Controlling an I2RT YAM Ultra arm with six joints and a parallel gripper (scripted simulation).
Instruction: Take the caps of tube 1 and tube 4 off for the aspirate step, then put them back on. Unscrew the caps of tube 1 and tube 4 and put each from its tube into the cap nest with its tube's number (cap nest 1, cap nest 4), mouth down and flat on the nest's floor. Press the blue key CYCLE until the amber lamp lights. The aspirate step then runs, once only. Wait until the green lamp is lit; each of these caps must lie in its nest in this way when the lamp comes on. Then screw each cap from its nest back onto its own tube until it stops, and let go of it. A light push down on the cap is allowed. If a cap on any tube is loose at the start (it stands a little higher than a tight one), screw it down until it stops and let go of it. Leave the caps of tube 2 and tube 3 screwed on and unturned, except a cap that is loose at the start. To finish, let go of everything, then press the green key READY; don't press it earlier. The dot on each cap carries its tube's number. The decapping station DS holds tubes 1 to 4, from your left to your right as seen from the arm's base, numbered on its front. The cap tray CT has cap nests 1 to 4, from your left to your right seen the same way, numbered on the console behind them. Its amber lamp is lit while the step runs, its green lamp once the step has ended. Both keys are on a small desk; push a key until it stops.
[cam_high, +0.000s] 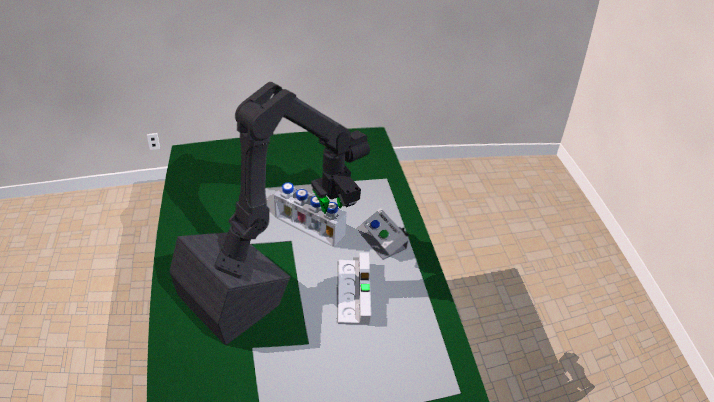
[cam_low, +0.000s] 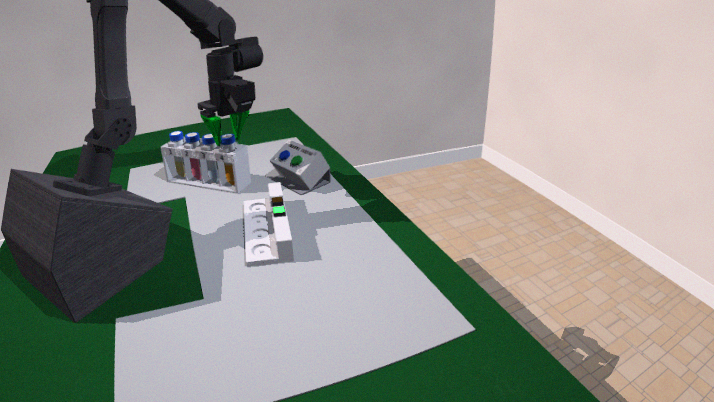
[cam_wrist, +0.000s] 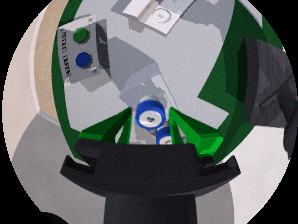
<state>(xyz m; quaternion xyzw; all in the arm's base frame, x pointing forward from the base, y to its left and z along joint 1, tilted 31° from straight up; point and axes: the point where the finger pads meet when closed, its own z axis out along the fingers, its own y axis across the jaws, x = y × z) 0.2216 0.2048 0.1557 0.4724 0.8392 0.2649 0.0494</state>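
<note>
The decapping station (cam_high: 310, 215) holds four tubes, each with a blue cap on it. My gripper (cam_high: 331, 202) points down over the end tube next to the key desk. Its green fingers stand on either side of that tube's cap (cam_low: 227, 140), a little apart from it, and the gripper is open. The wrist view shows the cap (cam_wrist: 149, 115) between the fingers of the gripper (cam_wrist: 152, 123). The cap tray (cam_high: 348, 290) has all its nests empty. Its green lamp (cam_low: 278, 210) is lit and the amber lamp (cam_low: 276, 200) is dark. I cannot read the dot numbers.
The key desk (cam_high: 384, 234) stands right of the station, with the blue key (cam_low: 285, 155) and the green key (cam_low: 297, 160) on its sloped top. The arm's dark base block (cam_high: 227, 285) sits at the mat's left.
</note>
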